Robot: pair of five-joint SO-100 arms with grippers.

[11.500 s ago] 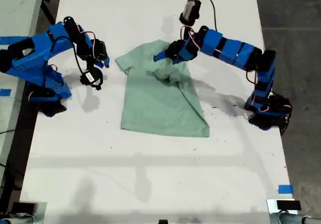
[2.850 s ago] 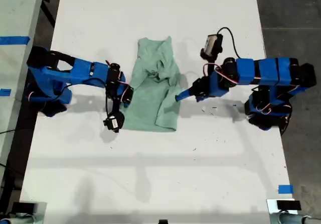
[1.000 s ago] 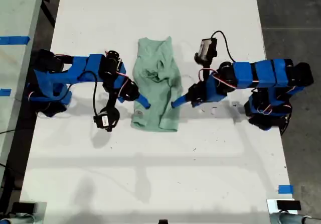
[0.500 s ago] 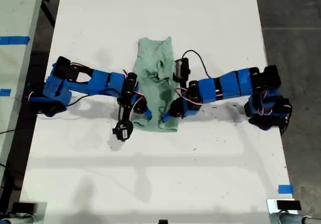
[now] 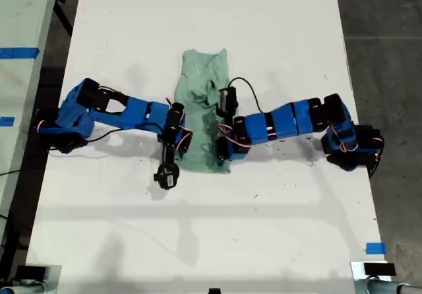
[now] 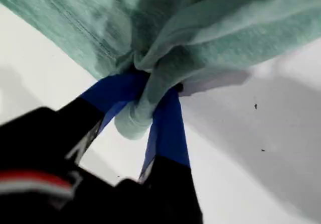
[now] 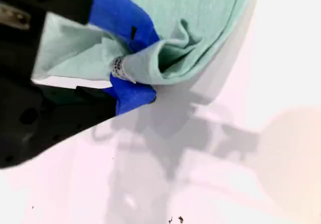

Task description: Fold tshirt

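You see a small pale mint-green cloth t-shirt (image 5: 201, 103) lying as a narrow, rumpled strip near the middle of a smooth white table (image 5: 198, 241). In the exterior view its long axis runs from far to near. The far end is flat and squared, the near end bunched. Which end is the collar cannot be told.

Two blue plastic arms reach in at that near end, one (image 5: 125, 113) from the exterior view's left and one (image 5: 283, 119) from the exterior view's right.

In the first wrist view, my first gripper (image 6: 148, 101) is pinched on a rolled fold of the soft knit, its blue fingers (image 6: 168, 128) pressed against the cloth, and a stitched seam runs nearby.

In the second wrist view, my second gripper (image 7: 143, 66) is clamped on a gathered edge of the fabric, beside a small pale label.
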